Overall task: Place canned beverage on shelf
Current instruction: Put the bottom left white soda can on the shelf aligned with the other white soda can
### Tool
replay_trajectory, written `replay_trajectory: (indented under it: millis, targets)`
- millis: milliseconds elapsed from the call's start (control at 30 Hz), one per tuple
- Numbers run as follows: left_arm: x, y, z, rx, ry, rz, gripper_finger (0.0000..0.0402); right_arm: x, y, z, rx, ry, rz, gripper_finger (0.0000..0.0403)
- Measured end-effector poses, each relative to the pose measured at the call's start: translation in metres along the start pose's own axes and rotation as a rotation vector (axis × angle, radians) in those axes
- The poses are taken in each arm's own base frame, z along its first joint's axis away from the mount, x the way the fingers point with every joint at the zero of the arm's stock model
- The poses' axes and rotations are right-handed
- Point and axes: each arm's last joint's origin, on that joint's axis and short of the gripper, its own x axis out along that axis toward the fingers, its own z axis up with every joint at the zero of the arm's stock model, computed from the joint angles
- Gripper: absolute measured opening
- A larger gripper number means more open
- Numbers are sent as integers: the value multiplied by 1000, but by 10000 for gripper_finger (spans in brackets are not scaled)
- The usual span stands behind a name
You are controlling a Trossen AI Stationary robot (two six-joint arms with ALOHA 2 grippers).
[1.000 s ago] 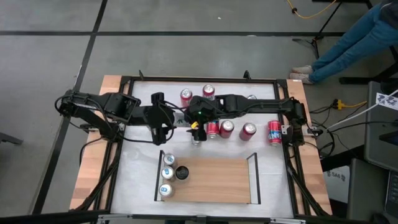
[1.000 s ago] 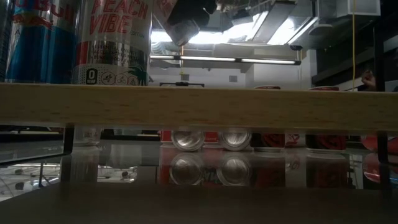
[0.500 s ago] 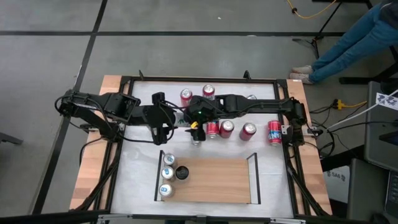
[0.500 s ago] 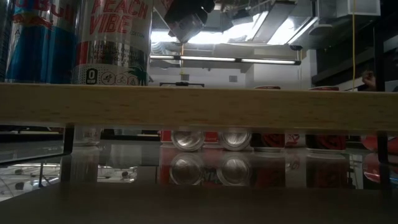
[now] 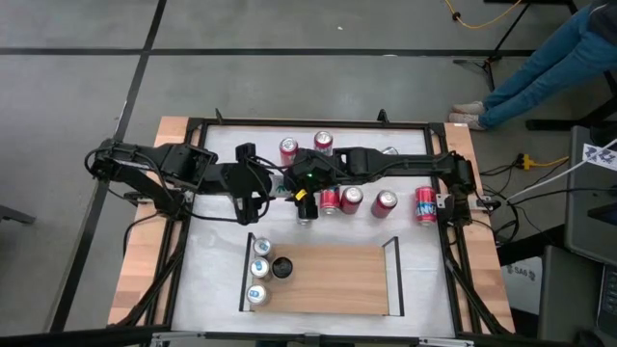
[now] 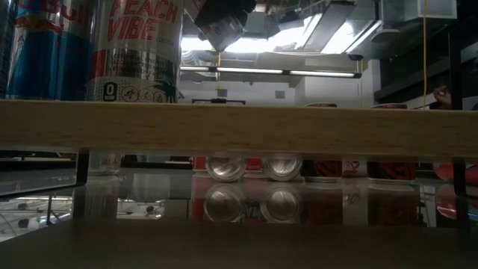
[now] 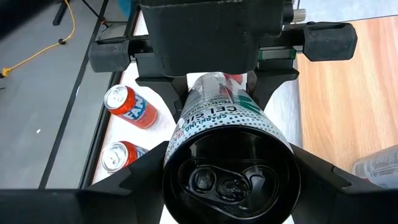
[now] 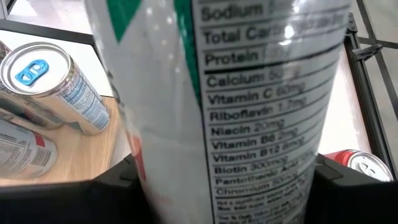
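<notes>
**Two claws, one can, above the tabletop**

While both arms meet mid-table, the left claw (image 7: 227, 180) and the right claw (image 8: 217, 171) each pinch the same slim silver can (image 7: 221, 130), held lengthwise between them over the white tabletop (image 5: 217, 260). The shelf (image 5: 328, 280) lies on the near side, with four cans at its left end (image 5: 260, 269). Red cans (image 5: 352, 200) stand farther right.

silver can (image 7: 227, 134) with green, red and black print is held tilted in the air above the white tabletop, behind the shelf (image 5: 333, 280). shelf: flat light-wood panel, black rails at both short ends; three cans stand along its left rail.
</notes>
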Motion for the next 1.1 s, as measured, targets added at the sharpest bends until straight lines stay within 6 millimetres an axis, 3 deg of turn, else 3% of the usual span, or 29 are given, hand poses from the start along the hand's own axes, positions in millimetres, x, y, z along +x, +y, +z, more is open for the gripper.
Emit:
replay_trajectory:
  millis: [400,700,833,1100]
  targets:
    - [0,0,0,-5,1,-3,247,0,0,0,3,0,0,235]
    - [0,1,1,-15,-8,-17,327,-2,0,-1,10,14,2,235]
    - [-2,1,0,3,-9,-19,348,-16,0,1,9,1,10,234]
    - [-18,10,-5,5,-34,-15,351,-62,0,-2,58,26,14,234]
